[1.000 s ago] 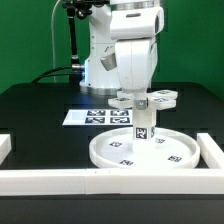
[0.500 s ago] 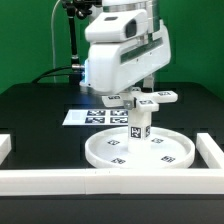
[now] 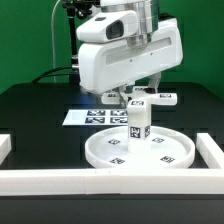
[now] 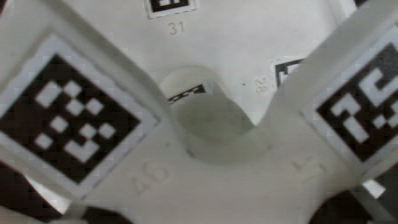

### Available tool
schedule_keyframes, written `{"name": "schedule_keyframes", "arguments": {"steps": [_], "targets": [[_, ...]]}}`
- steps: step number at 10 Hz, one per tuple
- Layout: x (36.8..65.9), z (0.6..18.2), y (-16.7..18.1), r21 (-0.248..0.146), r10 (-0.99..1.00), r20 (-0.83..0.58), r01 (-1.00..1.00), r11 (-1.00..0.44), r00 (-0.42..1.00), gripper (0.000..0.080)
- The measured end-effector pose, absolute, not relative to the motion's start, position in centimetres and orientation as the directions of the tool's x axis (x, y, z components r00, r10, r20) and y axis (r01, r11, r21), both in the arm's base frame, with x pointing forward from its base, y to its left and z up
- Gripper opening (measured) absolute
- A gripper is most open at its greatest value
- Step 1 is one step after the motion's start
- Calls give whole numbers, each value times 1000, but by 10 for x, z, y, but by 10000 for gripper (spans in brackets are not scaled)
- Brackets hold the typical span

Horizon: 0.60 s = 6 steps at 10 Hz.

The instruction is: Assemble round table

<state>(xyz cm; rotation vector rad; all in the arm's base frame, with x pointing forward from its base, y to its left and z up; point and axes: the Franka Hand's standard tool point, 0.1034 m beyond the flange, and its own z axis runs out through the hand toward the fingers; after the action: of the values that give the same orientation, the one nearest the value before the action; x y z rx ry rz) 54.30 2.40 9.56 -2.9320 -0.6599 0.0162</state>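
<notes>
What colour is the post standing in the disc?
White, with black-and-white square tags; the post shows best in the exterior view.

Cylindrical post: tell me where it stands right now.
In the exterior view the cylindrical post stands upright at the middle of the large rimmed disc, just below the gripper, with the marker board behind it toward that view's left.

The exterior view is evenly and brightly lit from above, and the white disc [image 3: 138, 147] and border rails [image 3: 60, 179] look nearly washed out against the dark table [image 3: 35, 110]. Shadows are soft and short. The picture is small and coarse, so the tag patterns are blocky. The wrist view is soft and blurred at close range, and its tags [image 4: 68, 110] have fuzzy edges.
</notes>
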Motion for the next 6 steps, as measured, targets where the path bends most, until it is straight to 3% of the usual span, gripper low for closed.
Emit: {"name": "schedule_keyframes", "arguments": {"steps": [2, 6], "targets": [[542, 95, 20, -145, 208, 43, 212, -966, 977, 455], [548, 95, 20, -156, -154, 62, -143, -977, 986, 455]]}}
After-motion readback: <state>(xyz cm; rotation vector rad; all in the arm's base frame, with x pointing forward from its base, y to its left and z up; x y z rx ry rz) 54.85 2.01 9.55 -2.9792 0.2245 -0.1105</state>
